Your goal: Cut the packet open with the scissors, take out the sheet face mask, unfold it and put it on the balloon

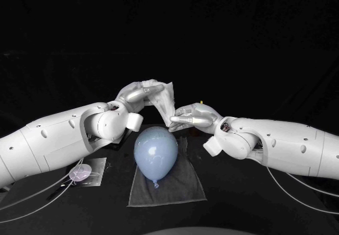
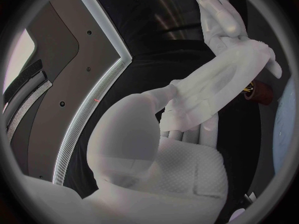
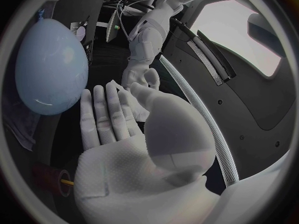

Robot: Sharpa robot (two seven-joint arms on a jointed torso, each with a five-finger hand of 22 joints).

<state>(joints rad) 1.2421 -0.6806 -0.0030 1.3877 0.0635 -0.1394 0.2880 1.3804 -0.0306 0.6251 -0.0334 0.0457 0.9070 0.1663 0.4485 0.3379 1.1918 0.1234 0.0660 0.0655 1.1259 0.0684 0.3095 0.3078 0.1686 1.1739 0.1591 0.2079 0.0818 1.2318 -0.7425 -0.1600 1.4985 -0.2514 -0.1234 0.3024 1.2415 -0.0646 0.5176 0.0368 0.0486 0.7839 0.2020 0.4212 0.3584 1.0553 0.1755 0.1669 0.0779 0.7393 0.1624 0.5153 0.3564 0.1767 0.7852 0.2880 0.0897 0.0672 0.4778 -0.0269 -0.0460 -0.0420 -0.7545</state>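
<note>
Both hands hold the white sheet mask (image 1: 162, 99) up in the air behind the balloon. My left hand (image 1: 139, 94) grips its upper part, and the sheet drapes over that hand's fingers (image 2: 212, 87). My right hand (image 1: 189, 118) pinches the mask's lower corner; its fingers (image 3: 106, 117) lie nearly flat, with a bit of the mask (image 3: 141, 112) by the thumb. The pale blue balloon (image 1: 155, 151) lies on a grey towel (image 1: 177, 188) in the middle of the table, knot toward me, and is also seen as the balloon (image 3: 50, 67) from the right wrist.
A pale pink object (image 1: 83, 172) lies on a light grey sheet (image 1: 97, 166) at the near left, with a dark thin piece (image 1: 58, 192) beside it. A dark red cylinder (image 2: 259, 90) with a yellow tip stands behind the balloon, near the right hand.
</note>
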